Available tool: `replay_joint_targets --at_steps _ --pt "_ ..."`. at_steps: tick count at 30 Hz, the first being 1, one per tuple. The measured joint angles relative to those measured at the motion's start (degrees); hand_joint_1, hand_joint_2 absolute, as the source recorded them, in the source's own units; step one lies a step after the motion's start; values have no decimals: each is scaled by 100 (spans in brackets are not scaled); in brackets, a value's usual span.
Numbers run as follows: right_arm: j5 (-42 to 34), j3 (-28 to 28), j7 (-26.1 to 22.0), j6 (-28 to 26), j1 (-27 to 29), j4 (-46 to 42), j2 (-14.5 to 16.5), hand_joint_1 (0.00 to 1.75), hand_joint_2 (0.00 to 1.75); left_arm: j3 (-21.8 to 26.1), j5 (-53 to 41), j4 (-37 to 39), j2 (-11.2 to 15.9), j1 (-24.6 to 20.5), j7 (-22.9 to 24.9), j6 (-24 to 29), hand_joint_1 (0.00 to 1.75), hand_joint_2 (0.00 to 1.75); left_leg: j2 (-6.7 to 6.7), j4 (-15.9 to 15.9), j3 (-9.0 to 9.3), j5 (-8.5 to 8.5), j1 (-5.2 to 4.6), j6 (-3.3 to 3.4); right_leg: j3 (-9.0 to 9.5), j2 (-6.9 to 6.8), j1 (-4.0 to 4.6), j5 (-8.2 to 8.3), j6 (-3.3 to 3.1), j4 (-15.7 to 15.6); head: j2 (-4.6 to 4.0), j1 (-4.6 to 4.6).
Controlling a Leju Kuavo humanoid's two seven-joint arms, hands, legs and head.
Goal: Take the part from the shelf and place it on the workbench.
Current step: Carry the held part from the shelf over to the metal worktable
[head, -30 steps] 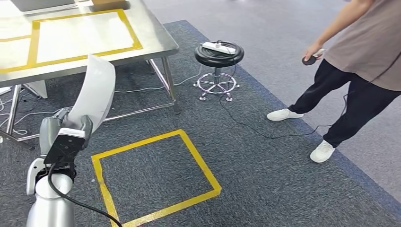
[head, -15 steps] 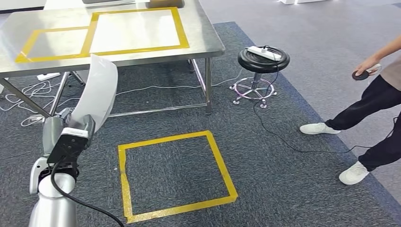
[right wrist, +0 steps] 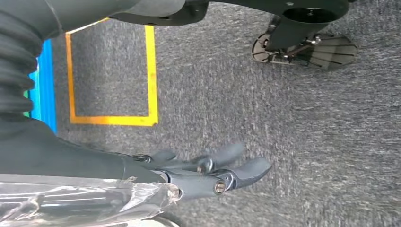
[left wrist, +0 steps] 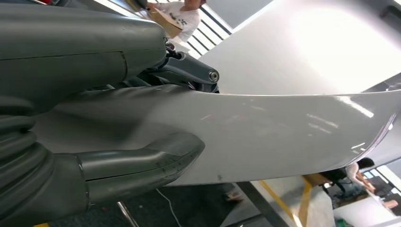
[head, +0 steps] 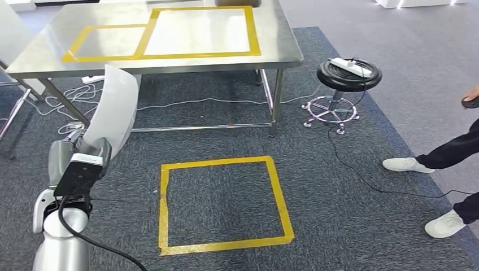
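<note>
A white curved panel, the part (head: 116, 107), stands upright in my left hand (head: 77, 153), which grips its lower end at the left of the head view. In the left wrist view my thumb (left wrist: 142, 165) and fingers (left wrist: 189, 75) clamp the glossy part (left wrist: 283, 127) between them. The steel workbench (head: 277, 42), marked with yellow tape rectangles, stands ahead and slightly right of the part. My right hand (right wrist: 208, 171) hangs over the grey carpet with its fingers stretched out, holding nothing.
A yellow tape square (head: 223, 203) lies on the carpet in front of the bench. A black stool (head: 348, 74) carrying a power strip (head: 351, 64) stands right of the bench, its cable trailing over the floor. A person's legs (head: 452, 152) are at the right edge.
The camera has turned: bench, floor square and stool have slid rightward in the picture, and the person is mostly out of frame. The part stays held in my left hand.
</note>
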Motion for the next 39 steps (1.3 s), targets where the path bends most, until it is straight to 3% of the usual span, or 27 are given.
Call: replay_joint_targets --at_steps 2,4,6,8,9,10,11,13,15,20,23,27,32,39 --pt "-38 -3 -33 7 -7 -1 0 0 175 -2 -1 -1 -2 1 0 1 175 175 -54 -39 -5 -3 -4 65 16 -66 7 1 58 -19 0 11" --pt "-67 -6 -58 12 -8 -1 0 0 175 -2 0 -3 -4 0 0 3 175 175 -103 -63 2 17 18 130 -37 61 -11 -101 127 108 0 21" --pt "-74 -9 -67 11 -2 -1 0 0 175 -10 1 -3 -5 -1 0 4 175 175 -141 -74 7 24 38 178 -320 300 -26 -427 182 712 0 42" --pt "-74 -13 -68 12 15 -1 0 0 175 -14 1 -2 -5 -2 0 3 175 175 -192 -72 6 21 40 199 -721 392 -27 -743 207 1517 0 51" --pt "-74 -15 -68 13 22 -1 0 0 175 -14 0 -2 -5 -2 0 2 175 175 -220 -71 9 20 40 200 -831 399 -28 -762 212 1707 0 52" --pt "-73 -16 -67 13 25 -1 0 0 175 -14 -1 -1 -5 -2 1 2 175 175 -249 -69 14 18 43 197 -834 399 -31 -667 211 1669 0 51" --pt "-73 -16 -66 14 25 -1 0 0 175 -14 -1 -1 -5 -2 1 2 175 175 -276 -67 23 15 48 191 -722 399 -37 -480 206 1400 0 51" --pt "-73 -16 -60 14 20 0 1 0 175 -14 -11 -1 -5 -2 14 2 175 175 -324 -55 40 0 54 152 -322 425 -56 -87 208 564 0 55" --pt "-75 -21 -54 16 12 1 3 0 175 -18 -40 -2 -4 -3 34 1 175 175 -357 -28 24 -13 35 103 -84 467 -74 68 168 65 0 54" --pt "-81 -38 -36 19 19 2 7 0 175 -37 -105 -2 3 -7 85 1 175 175 -367 -45 3 35 8 264 -96 501 -62 94 74 9 0 39" --pt "-82 -39 -36 21 17 2 7 0 175 -63 -115 -2 3 -12 92 1 175 175 -365 -96 13 65 17 193 -110 500 -46 93 25 12 0 42" --pt "-87 -39 -37 22 11 2 7 0 175 -89 -117 -2 3 -16 96 2 175 175 -365 -133 9 85 46 -12 -128 493 -25 102 1 17 0 44" --pt "-87 -39 -39 22 12 2 7 0 175 -98 -121 -1 3 -17 96 3 175 175 -365 -130 4 81 45 -43 -126 492 -29 109 -2 16 0 46" --pt "-78 -39 -67 48 13 2 7 0 175 -104 -188 -1 3 -18 126 7 175 175 -365 -124 3 82 19 -33 -123 492 -60 123 20 9 0 46"
